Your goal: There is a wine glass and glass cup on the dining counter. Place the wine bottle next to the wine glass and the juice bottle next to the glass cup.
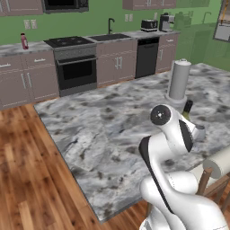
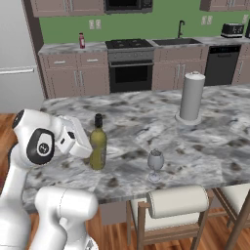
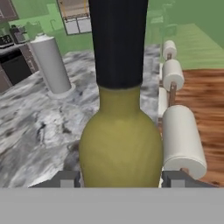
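**Q:** Hand view first: where does the wine bottle (image 3: 120, 131) sit against the gripper (image 3: 119, 178)?

**A:** Squarely between the two fingertips (image 3: 65, 178). The olive body fills the gap from one tip to the other, with the black neck rising straight above. The jaws look pressed onto the glass on both sides, pinching it low on the body, though the very bottom of the contact is cut off, so I say "pinching" with slight reserve.

**Q:** And on the dining counter (image 2: 146, 122)?

**A:** In the right base view the wine bottle (image 2: 98, 146) stands upright on the marbled top, near the counter's front edge, with the arm's hand against its left side. The wine glass (image 2: 156, 163) stands to the right of the bottle, near but apart from it, also close to the front edge. A tall grey cylinder on a round foot (image 2: 191, 97) stands farther back from the bottle, well apart.

**Q:** Anything else of the task?

**A:** The juice bottle (image 2: 81, 40) stands far behind the wine bottle, on the wall counter (image 2: 63, 48) left of the stove (image 2: 129, 44).
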